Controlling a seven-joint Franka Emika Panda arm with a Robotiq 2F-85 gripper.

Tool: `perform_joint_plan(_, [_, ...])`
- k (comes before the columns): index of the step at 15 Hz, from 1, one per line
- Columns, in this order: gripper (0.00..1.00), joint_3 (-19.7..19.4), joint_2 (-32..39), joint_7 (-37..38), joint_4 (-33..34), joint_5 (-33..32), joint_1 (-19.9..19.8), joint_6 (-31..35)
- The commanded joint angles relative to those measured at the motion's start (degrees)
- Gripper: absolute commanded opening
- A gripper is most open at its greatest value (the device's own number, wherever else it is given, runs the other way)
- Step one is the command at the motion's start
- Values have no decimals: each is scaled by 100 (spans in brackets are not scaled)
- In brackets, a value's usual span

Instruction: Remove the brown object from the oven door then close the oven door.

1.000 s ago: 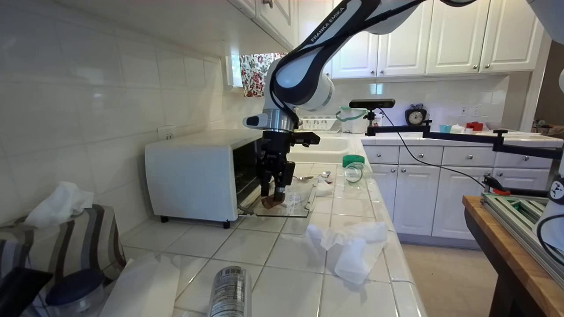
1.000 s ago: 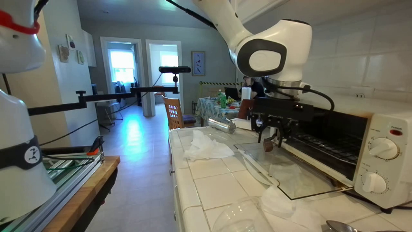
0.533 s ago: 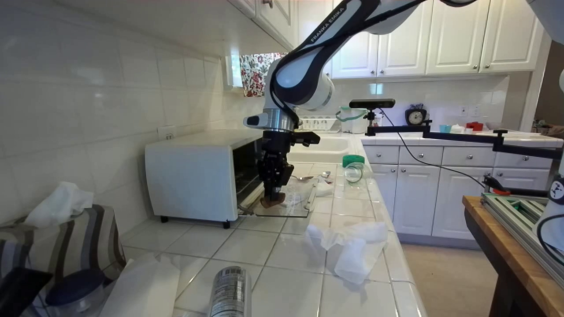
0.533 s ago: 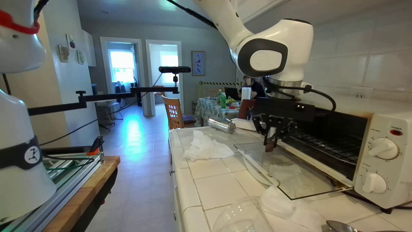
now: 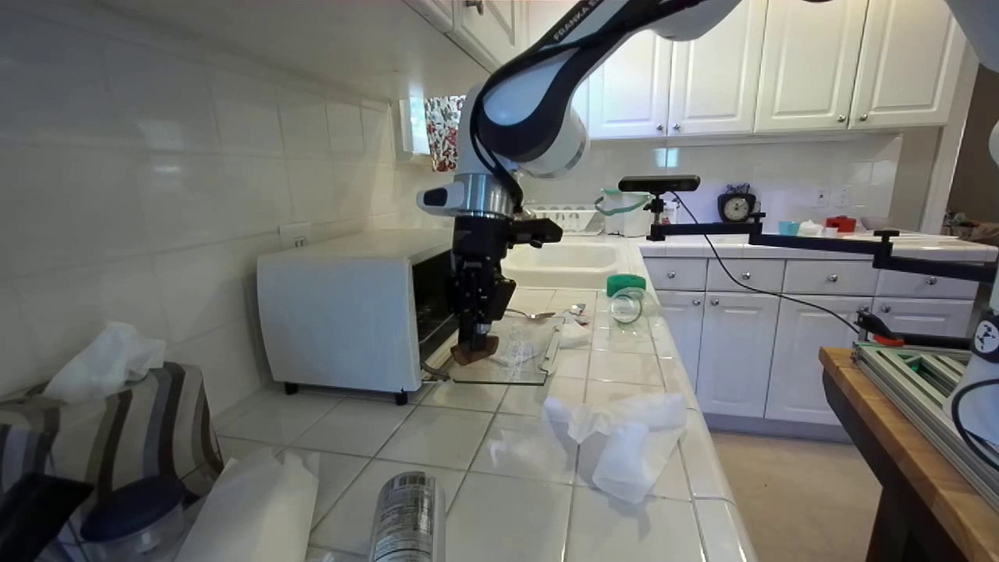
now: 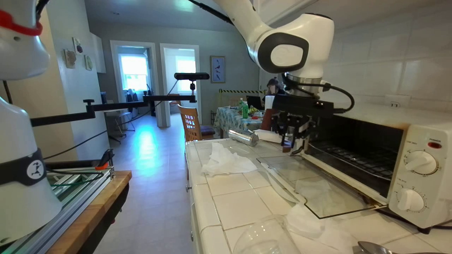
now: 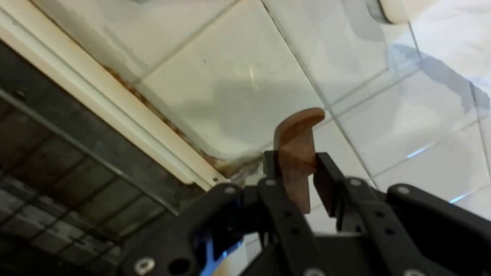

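Note:
The brown object [image 7: 298,147] is a curved, reddish-brown piece pinched between both fingertips of my gripper [image 7: 294,163] in the wrist view. Its curled end sticks out past the tips. In both exterior views the gripper [image 5: 474,339] points down at a slight tilt and hides part of the brown object [image 6: 286,149]. The oven door [image 6: 328,194] hangs open, its glass folded down in front of the white toaster oven [image 5: 335,320]. The held piece hovers just above the door's end farther from the control knobs; the gap looks small.
On the tiled counter lie a crumpled tissue [image 5: 628,437], a silver can [image 6: 243,137], a clear jar with a green lid [image 5: 627,286] and a spoon [image 6: 374,247]. A striped tissue box [image 5: 156,421] is by the wall. The oven rack [image 7: 76,207] shows inside.
The fingers came together on the brown object. After that my gripper rose a little with it and shifted toward the end of the oven away from the knobs.

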Motion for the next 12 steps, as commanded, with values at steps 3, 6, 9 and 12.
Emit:
perform_joint_plan(3, [7, 75, -209, 48, 217, -143, 236, -671])
perform_joint_plan(6, [7, -7, -42, 65, 340, -329, 342, -674])
perform_joint_plan(9, [7, -26, 229, 52, 437, -387, 305, -502])
perform_joint_plan(12, [7, -9, 460, 65, 575, -366, 266, -445])
